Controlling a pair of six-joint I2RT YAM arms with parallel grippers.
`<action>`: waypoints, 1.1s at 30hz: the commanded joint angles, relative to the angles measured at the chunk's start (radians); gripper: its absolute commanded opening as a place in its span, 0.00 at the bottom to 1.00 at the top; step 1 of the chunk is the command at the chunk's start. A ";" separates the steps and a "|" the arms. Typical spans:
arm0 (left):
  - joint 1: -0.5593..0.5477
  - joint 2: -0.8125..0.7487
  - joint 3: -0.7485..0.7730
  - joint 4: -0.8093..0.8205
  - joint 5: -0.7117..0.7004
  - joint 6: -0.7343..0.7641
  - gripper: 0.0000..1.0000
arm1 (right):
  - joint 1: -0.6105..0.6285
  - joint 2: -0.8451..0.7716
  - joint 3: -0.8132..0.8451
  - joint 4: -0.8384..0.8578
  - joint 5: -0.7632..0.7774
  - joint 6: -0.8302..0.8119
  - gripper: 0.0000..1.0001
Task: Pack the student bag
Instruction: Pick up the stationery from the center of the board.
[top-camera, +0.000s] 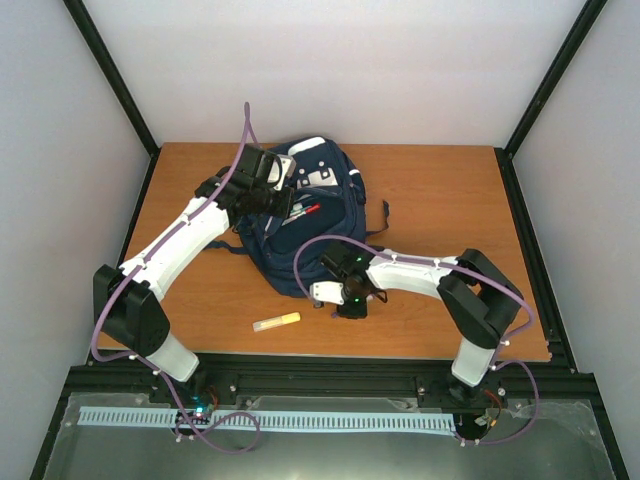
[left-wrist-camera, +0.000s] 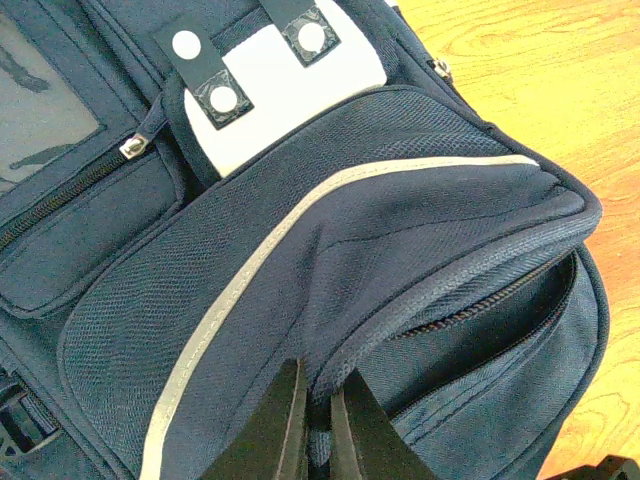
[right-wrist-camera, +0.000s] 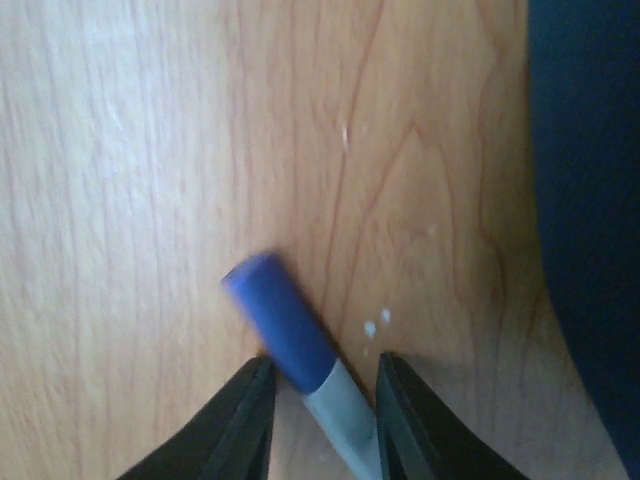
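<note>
The navy student bag (top-camera: 300, 225) lies at the table's far middle, and it fills the left wrist view (left-wrist-camera: 330, 240) with its white patch and thin pale stripe. My left gripper (top-camera: 288, 203) is shut on the fabric rim of the bag's open pocket (left-wrist-camera: 318, 400) and holds that flap up. A red pen (top-camera: 306, 212) pokes out of the opening. My right gripper (top-camera: 350, 298) is low over the table just in front of the bag, with its jaws apart (right-wrist-camera: 322, 385). A blue-capped marker (right-wrist-camera: 285, 325) with a grey-white barrel lies slantwise between them.
A yellow highlighter (top-camera: 276, 322) lies on the wooden table (top-camera: 450, 200) near the front edge, left of my right gripper. A dark bag strap (top-camera: 385, 215) trails to the right of the bag. Black frame posts stand at the table's corners.
</note>
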 joint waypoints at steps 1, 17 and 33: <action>0.012 -0.023 0.067 0.018 0.016 -0.035 0.01 | -0.055 -0.036 -0.061 -0.046 0.028 0.045 0.25; 0.012 -0.023 0.069 0.017 0.025 -0.042 0.01 | -0.364 -0.107 -0.146 -0.032 0.062 0.254 0.10; 0.012 -0.024 0.071 0.014 0.023 -0.042 0.01 | -0.401 -0.115 -0.204 -0.051 0.158 0.244 0.16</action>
